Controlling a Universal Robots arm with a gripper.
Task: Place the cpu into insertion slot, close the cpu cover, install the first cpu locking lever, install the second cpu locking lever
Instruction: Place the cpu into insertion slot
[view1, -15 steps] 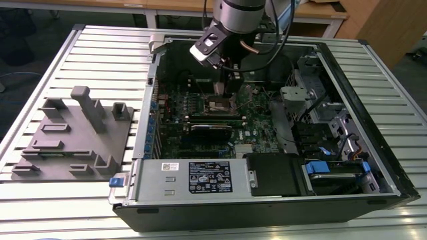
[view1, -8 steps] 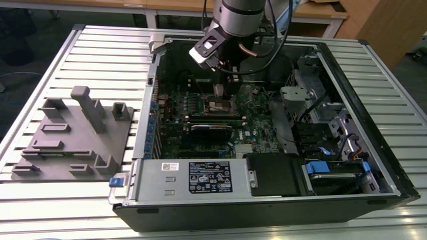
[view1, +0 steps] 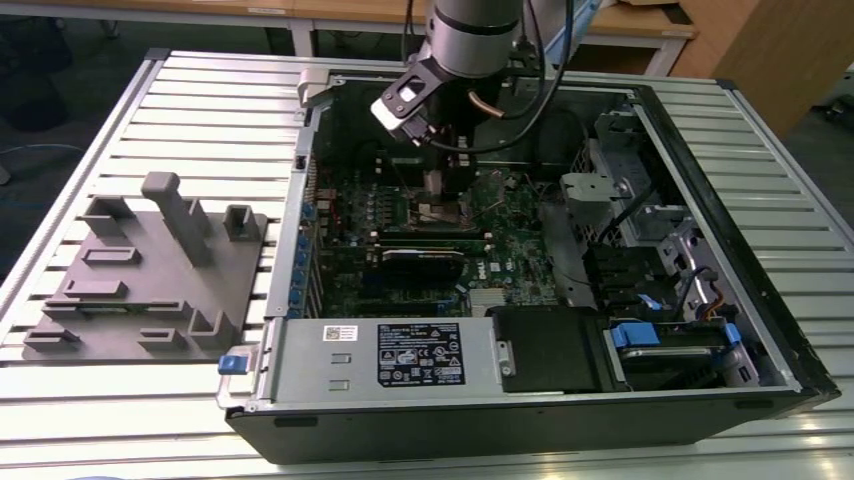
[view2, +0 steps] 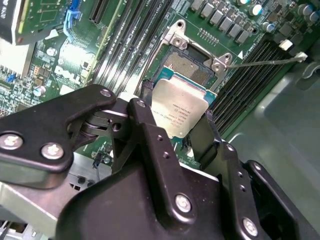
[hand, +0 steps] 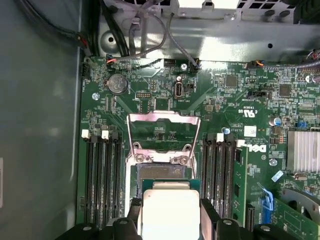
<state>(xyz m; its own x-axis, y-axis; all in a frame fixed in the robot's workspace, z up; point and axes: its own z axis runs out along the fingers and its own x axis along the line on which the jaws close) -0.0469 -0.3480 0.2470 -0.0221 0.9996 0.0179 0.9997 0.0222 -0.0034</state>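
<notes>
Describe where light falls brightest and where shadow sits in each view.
Exterior view: the slatted table is brightly lit, while the inside of the computer case lies in shadow. First wrist view: the cpu top glares almost white, and the raised cpu cover catches highlights. Second wrist view: the cpu shows a softer sheen.

Above insertion slot (hand: 162, 172): open, except where the held cpu (hand: 170, 212) overhangs one edge. At the opposite edge, cpu cover (hand: 163, 118) stands swung open. Memory slots (hand: 102, 185) flank the other two sides.
</notes>
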